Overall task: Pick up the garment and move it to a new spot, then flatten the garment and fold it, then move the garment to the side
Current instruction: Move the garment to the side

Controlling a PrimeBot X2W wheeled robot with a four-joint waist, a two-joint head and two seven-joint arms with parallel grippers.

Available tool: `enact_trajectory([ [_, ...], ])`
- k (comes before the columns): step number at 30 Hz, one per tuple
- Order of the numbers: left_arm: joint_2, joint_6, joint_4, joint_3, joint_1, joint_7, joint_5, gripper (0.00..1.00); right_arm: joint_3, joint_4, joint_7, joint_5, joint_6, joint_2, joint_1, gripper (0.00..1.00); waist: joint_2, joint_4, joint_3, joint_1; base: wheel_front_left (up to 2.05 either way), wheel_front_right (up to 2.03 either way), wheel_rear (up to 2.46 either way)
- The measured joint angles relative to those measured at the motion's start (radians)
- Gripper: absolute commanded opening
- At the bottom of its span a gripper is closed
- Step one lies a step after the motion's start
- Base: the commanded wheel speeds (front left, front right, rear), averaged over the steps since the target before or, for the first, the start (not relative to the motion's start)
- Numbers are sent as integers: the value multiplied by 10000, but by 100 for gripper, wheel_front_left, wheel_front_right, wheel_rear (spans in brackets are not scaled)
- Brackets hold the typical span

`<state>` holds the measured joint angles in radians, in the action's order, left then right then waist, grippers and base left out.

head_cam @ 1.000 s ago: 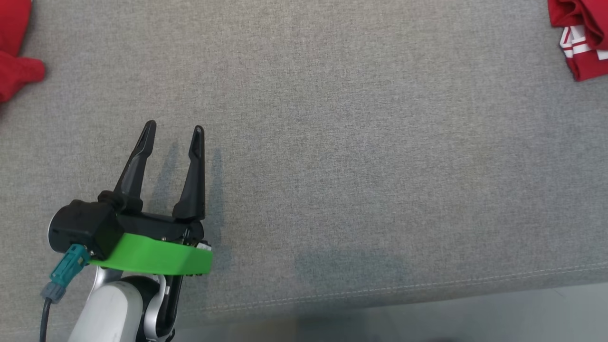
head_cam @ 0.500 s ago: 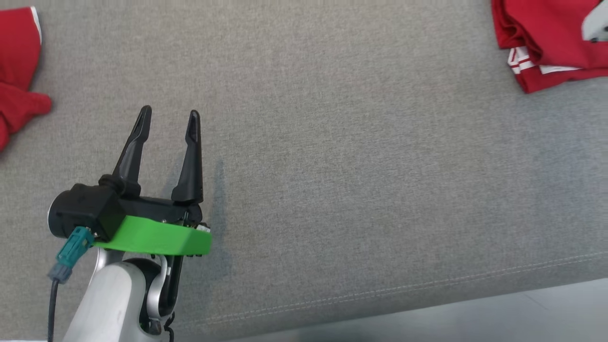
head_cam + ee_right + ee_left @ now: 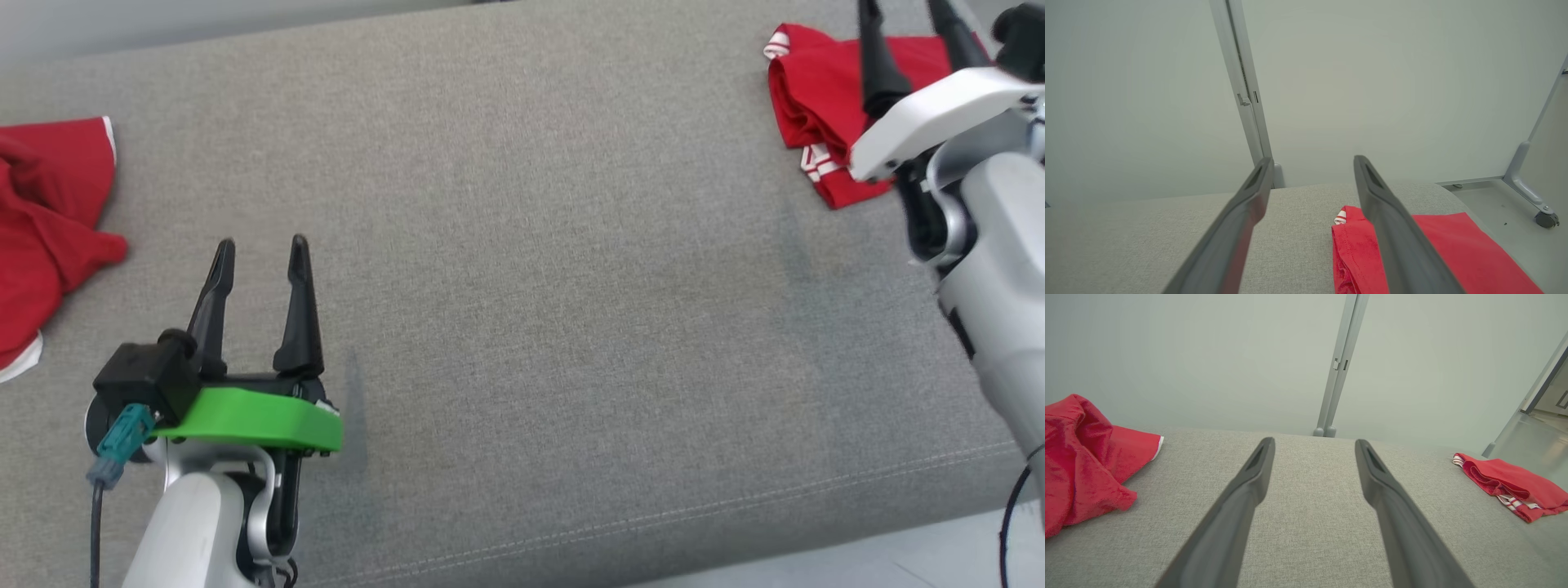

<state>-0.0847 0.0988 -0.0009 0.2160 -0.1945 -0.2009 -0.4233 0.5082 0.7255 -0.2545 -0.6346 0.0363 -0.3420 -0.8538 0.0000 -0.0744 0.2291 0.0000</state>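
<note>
A folded red garment (image 3: 816,98) with white stripes lies at the far right of the grey cushioned surface (image 3: 531,286). My right gripper (image 3: 902,12) stands open over it, nothing between its fingers. The right wrist view looks past that gripper (image 3: 1312,160) onto the folded garment (image 3: 1437,253). A second red garment (image 3: 41,220), crumpled and with white trim, lies at the left edge. My left gripper (image 3: 262,243) hovers open and empty at the lower left, to the right of that heap. The left wrist view has the gripper (image 3: 1314,443), the crumpled garment (image 3: 1081,457) and the folded one (image 3: 1515,486).
The cushion's front seam (image 3: 653,514) runs along the bottom, with pale floor beyond it. Behind the cushion stands a pale partition wall with a grey post (image 3: 1339,363). A caster wheel (image 3: 1545,218) rests on the floor past the right end.
The head camera has tilted, so the whole scene has slid down and inward. My right arm has come into view over the folded garment. Both grippers stay open.
</note>
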Motion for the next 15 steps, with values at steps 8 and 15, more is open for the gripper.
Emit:
enact_trajectory([
  [8,59,128,458,-493,645,-119,-40,100,-142,-1323,0,173,127,711,1132,100,0,29,-708,0,0,0,0],
  [15,136,174,685,-671,1231,-217,-46,100,-351,-2414,0,462,458,1166,2896,100,0,-83,-1280,0,0,0,0],
])
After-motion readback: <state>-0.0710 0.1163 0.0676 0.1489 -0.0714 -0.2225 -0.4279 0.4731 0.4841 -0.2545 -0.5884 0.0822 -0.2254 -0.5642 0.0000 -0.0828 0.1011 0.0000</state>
